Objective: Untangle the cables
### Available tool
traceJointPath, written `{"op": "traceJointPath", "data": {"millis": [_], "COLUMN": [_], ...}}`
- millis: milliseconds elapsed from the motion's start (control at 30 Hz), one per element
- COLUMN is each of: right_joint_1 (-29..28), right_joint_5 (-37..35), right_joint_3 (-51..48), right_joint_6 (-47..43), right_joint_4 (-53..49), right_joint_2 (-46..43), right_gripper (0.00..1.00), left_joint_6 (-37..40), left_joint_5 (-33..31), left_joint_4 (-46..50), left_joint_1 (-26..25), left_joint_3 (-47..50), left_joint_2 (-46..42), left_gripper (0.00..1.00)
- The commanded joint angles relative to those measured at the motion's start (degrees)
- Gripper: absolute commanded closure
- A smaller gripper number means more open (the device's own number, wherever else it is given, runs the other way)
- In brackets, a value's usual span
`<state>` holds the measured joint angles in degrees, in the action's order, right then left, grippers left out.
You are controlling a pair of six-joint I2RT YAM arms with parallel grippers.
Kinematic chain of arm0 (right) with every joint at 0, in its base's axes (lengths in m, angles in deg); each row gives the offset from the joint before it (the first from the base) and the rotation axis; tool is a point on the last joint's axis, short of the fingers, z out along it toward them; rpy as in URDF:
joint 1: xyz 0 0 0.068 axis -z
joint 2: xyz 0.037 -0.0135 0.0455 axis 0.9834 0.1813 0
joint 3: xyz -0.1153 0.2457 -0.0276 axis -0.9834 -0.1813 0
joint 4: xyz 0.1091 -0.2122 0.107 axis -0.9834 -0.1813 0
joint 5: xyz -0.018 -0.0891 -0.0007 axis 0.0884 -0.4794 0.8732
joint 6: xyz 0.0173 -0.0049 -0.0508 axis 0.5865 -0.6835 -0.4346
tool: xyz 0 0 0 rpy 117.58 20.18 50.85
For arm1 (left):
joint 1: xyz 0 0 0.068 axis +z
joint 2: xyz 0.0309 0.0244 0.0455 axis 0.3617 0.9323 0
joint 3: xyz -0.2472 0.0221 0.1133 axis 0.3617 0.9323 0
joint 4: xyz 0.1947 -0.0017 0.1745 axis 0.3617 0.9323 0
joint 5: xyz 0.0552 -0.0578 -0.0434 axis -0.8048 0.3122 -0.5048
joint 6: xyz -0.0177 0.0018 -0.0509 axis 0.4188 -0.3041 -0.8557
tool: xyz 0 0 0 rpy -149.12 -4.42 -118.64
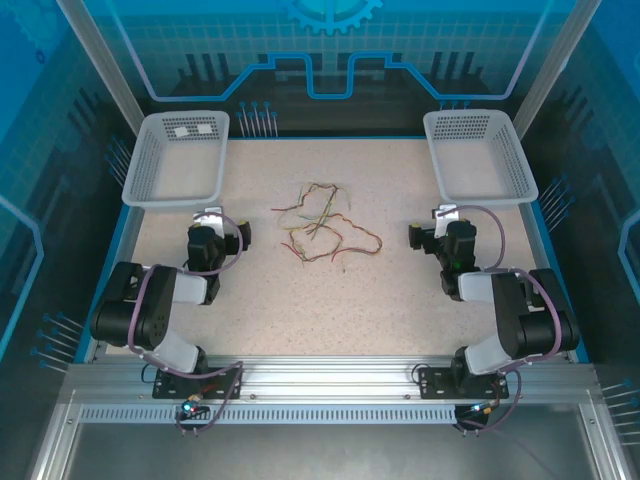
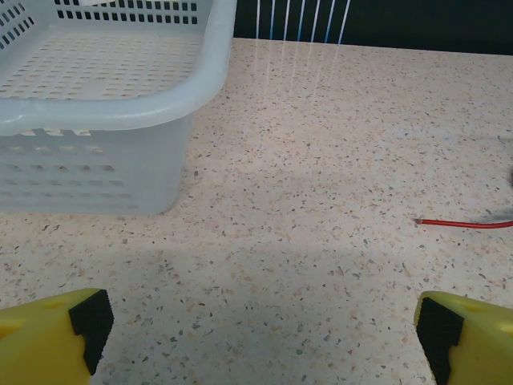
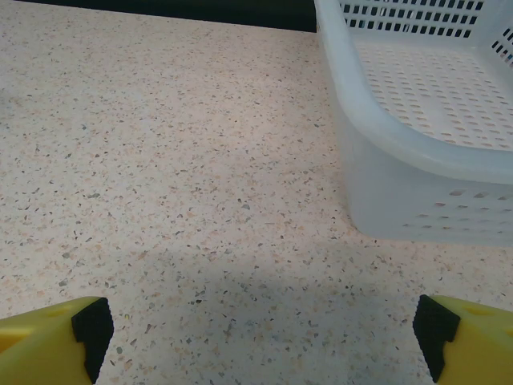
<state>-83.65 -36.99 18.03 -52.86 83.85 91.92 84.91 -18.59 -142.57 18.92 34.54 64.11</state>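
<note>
The cables (image 1: 321, 223) lie in a loose tangle of red, yellow-green and brown loops at the middle of the speckled table. My left gripper (image 1: 211, 217) rests to their left and my right gripper (image 1: 444, 213) to their right, both well apart from them. In the left wrist view my left gripper (image 2: 264, 329) is open over bare table, and one red cable end (image 2: 465, 223) pokes in at the right edge. In the right wrist view my right gripper (image 3: 260, 325) is open too, with nothing between its yellow fingers (image 3: 56, 341).
A white perforated basket (image 1: 140, 170) stands at the back left, close ahead of my left gripper, its wall (image 2: 96, 172) near. A second white basket (image 1: 520, 165) stands at the back right, its rim (image 3: 385, 132) ahead and right of my right gripper.
</note>
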Motion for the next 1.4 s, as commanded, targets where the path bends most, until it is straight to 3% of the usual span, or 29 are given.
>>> {"op": "traceJointPath", "data": {"millis": [0, 467, 800, 867, 933, 967, 1000, 1033, 1067, 1133, 1233, 1300, 1367], "right_joint_1": [-0.3, -0.3, 0.9, -0.1, -1.6, -1.3, -0.1, 1.9, 3.0, 0.9, -8.2, -10.8, -10.8], "right_joint_5": [-0.2, -0.1, 5.7, -1.3, -5.5, -7.1, -9.0, -6.6, 1.6, 17.1, 17.1, 18.3, 21.4], "right_joint_3": [0.9, 0.8, 1.8, 0.5, 2.2, 4.5, 8.5, 12.1, 12.9, 12.8, 17.4, 21.4, 25.1], "right_joint_6": [0.7, 0.7, -0.2, 1.4, 2.6, 8.4, 20.7, 30.6, 32.9, 31.3, 32.1, 33.4, 37.3], "right_joint_4": [0.7, 0.7, -1.2, -1.2, -11.9, -19.0, -31.0, -42.3, -44.6, -40.4, -45.1, -49.8, -54.4], "right_joint_2": [0.0, 0.0, -0.1, -3.6, -13.5, -18.1, -22.2, -24.6, -25.5, -25.1, -20.6, -16.0, -11.4], "right_gripper": [0.00, 0.00, 0.00, 0.00, 0.00, 0.00, 0.00, 0.00, 0.03, 0.12, 0.15, 0.21, 0.27], "left_joint_6": [0.9, 0.8, 0.8, 1.5, 5.8, 6.3, 3.5, -2.1, -6.7, -10.1, -7.7, -7.4, -6.8], "left_joint_5": [1.3, 1.3, 1.3, 0.2, -3.6, -6.4, -9.0, -8.8, -5.5, 0.8, 2.9, 10.6, 15.9], "left_joint_4": [0.0, 0.0, -0.9, -3.8, 4.2, 10.4, 19.7, 29.1, 36.8, 47.1, 59.7, 67.5, 70.1], "left_joint_1": [0.4, 0.5, 0.7, 0.1, -4.2, -6.7, -9.1, -10.5, -11.0, -15.3, -24.7, -26.6, -27.7], "left_joint_3": [-0.9, -1.0, -0.4, 1.5, 1.9, 0.5, -2.3, -6.3, -9.8, -18.1, -29.2, -35.9, -39.1], "left_joint_2": [-0.6, -0.7, -0.7, -2.5, -12.3, -17.4, -23.1, -27.3, -29.6, -29.1, -21.6, -15.8, -11.4], "left_gripper": [0.01, 0.01, 0.01, 0.01, 0.01, 0.01, 0.01, 0.08, 0.20, 0.31, 0.34, 0.46, 0.47]}}
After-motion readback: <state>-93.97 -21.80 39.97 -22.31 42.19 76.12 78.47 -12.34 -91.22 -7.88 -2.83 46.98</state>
